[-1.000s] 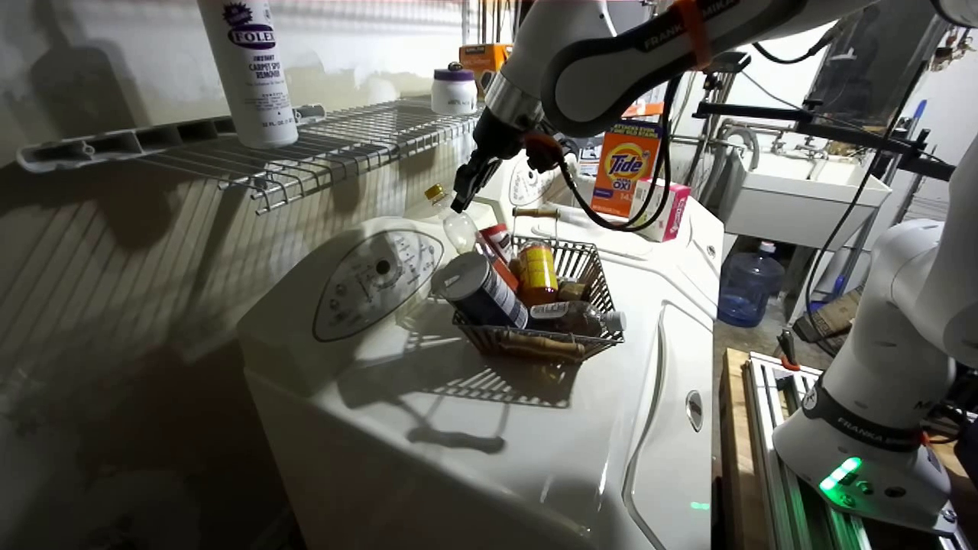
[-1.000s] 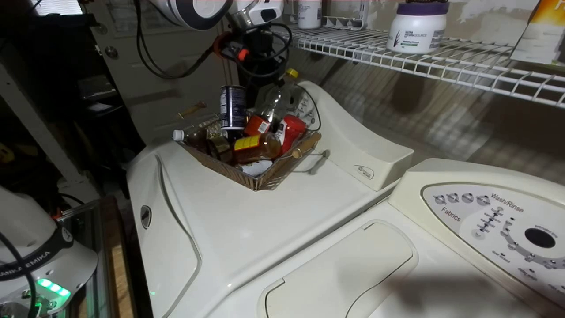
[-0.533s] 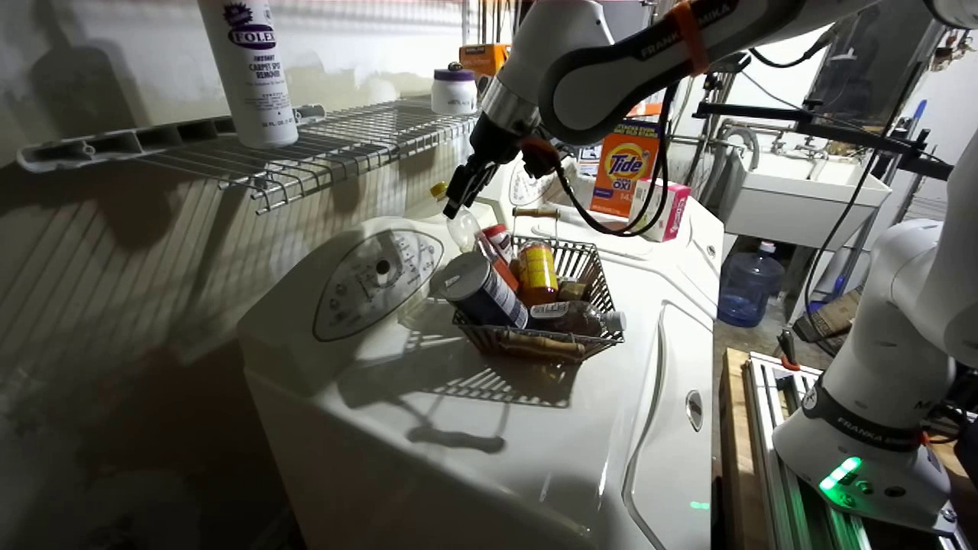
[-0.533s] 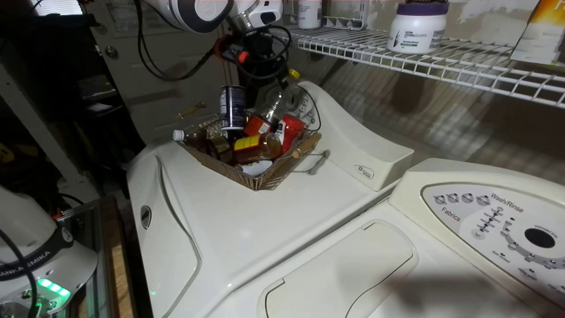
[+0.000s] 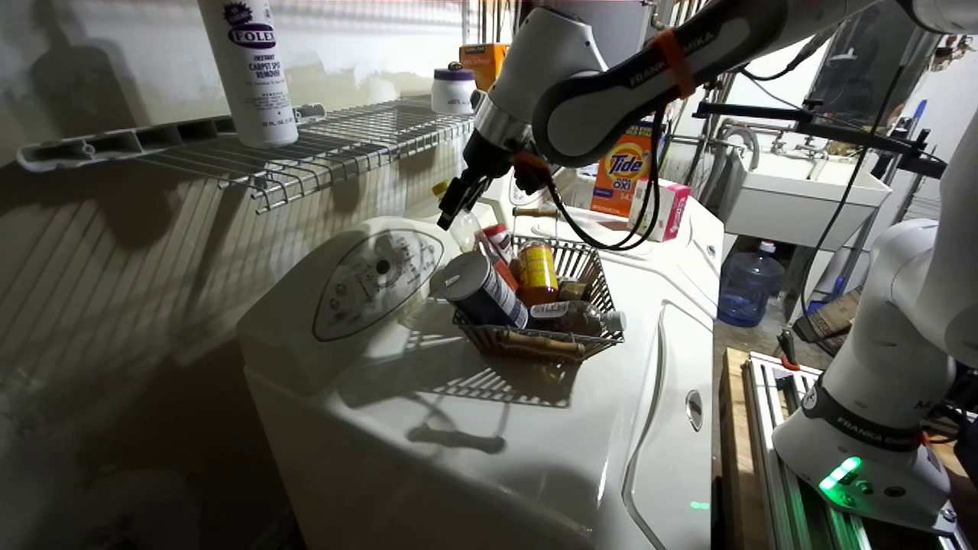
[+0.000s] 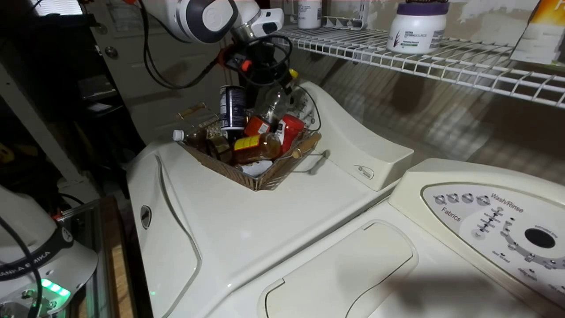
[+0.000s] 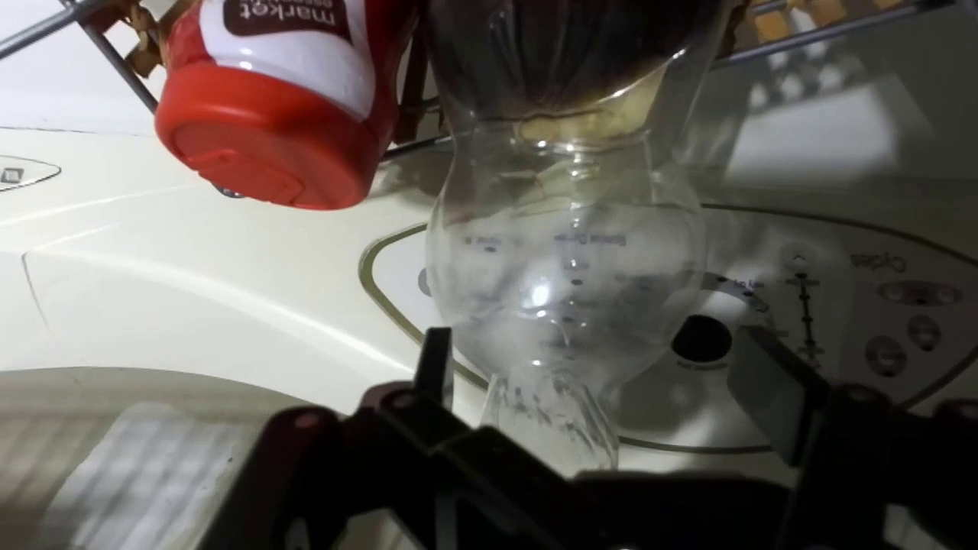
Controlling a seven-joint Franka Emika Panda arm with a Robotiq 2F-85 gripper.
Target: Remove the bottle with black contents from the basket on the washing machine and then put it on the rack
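Bottle with black contents [image 7: 569, 260] leaning in the basket [image 6: 240, 177], clear upper part tipped toward the back edge of the washing machine [image 6: 273, 221] top. Gripper [image 7: 600, 367] spread wide, holding nothing; in the wrist view the neck shows between the jaws, depth hard to tell. Lining-up looks nearly complete, my judgement; removal not done. Left: close on it, draw it out, set it on the rack [image 6: 459, 73] above that back edge.

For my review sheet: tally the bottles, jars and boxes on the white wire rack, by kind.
Bottles: 1, the tall white bottle
Jars: 1, the white jar with a purple lid
Boxes: 1, the orange box
Total: 3 on the rack; the bottle with black contents leans out of the basket.
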